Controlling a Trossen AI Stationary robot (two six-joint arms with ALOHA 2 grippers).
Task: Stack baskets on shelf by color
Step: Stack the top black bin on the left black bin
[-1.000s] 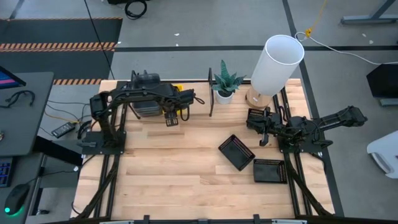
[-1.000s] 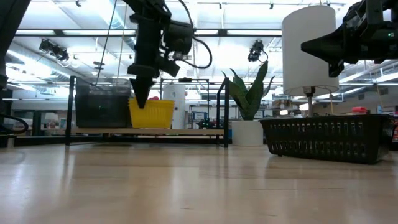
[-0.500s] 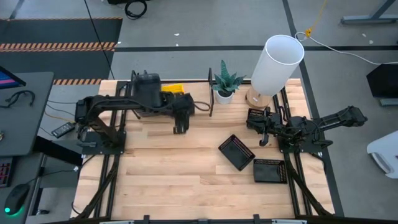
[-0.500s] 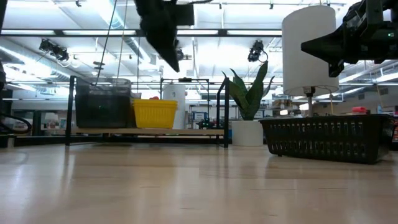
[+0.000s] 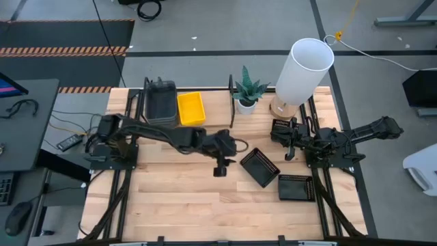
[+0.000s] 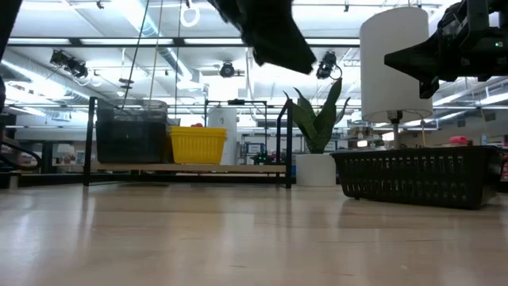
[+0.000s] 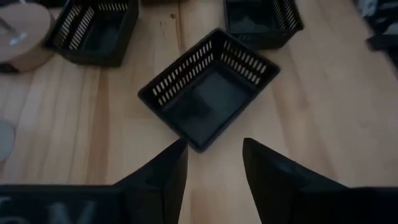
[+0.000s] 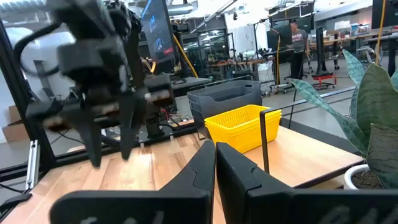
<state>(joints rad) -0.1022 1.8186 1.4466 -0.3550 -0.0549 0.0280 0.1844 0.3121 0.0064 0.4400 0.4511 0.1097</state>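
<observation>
Hovering just beside a black mesh basket that sits skewed on the wooden table, the left gripper holds nothing, fingers apart. Two more slotted mesh baskets lie beyond it, partly cut off in the left wrist view. Yellow baskets and solid grey baskets sit stacked on the shelf. The right gripper waits nearby, fingers together.
</observation>
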